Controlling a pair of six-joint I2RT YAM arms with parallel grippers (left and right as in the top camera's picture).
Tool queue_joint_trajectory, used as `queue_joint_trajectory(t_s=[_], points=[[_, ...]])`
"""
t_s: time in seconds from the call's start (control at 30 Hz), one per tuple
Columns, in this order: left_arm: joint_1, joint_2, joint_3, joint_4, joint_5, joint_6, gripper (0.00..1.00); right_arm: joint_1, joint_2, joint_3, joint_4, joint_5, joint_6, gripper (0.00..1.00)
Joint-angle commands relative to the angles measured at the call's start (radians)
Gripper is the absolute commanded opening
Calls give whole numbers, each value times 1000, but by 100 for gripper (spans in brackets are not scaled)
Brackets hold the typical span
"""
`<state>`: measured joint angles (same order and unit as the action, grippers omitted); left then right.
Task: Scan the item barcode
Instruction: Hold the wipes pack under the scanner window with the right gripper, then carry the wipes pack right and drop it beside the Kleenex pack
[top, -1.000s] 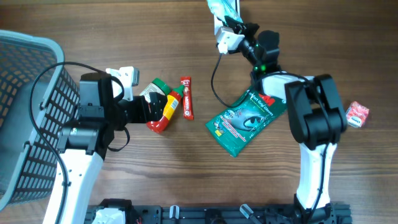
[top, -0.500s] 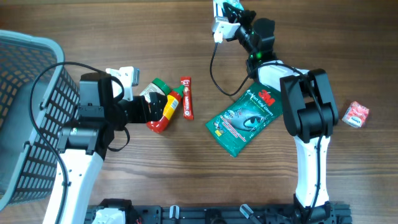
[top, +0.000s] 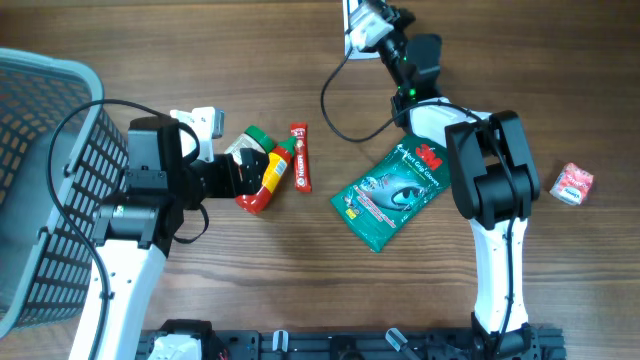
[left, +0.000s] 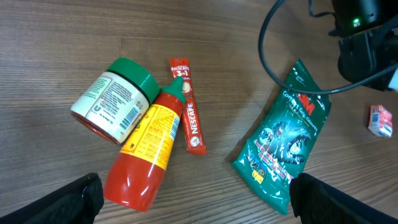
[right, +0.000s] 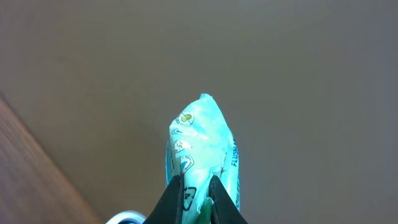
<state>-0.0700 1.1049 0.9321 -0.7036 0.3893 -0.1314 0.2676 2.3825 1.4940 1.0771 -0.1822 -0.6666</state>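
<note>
Right gripper (right: 191, 186) is up off the big tabletop (top: 200, 60), at its far side. Left gripper (left: 200, 202) is spread wide with nothing in it, near the red bottle (left: 146, 155), well apart from the job. The right one is pinched tight on a small pale green packet (right: 202, 143). The packet sticks straight out past the fingertips, its long side in line with the gripper. I think the right arm must turn it to show its barcode.
</note>
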Motion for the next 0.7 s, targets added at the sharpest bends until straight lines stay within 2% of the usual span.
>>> queue_joint_trajectory(t_s=[0.0,0.03,0.13,0.2,0.27,0.3,0.37,0.47,0.57,0.67], points=[[5,-13,-3,3,-2,23,100,-14,-156,-18,-151,88,488,4],[5,-13,-3,3,-2,23,100,-21,-206,-18,-279,85,541,4],[5,-13,-3,3,-2,23,100,-58,-445,-18,-805,62,550,4],[5,-13,-3,3,-2,23,100,-110,-594,-18,-1065,-37,576,4],[5,-13,-3,3,-2,23,100,-200,-718,-18,-1275,-168,649,4],[5,-13,-3,3,-2,23,100,-304,-769,-18,-1397,-318,679,4],[5,-13,-3,3,-2,23,100,-446,-765,-18,-1549,-448,748,4],[5,-13,-3,3,-2,23,100,-599,-723,-45,-1660,-515,776,4],[5,-13,-3,3,-2,23,100,-716,-701,-119,-1662,-513,836,4],[5,-13,-3,3,-2,23,100,-823,-667,-229,-1608,-421,963,4]])
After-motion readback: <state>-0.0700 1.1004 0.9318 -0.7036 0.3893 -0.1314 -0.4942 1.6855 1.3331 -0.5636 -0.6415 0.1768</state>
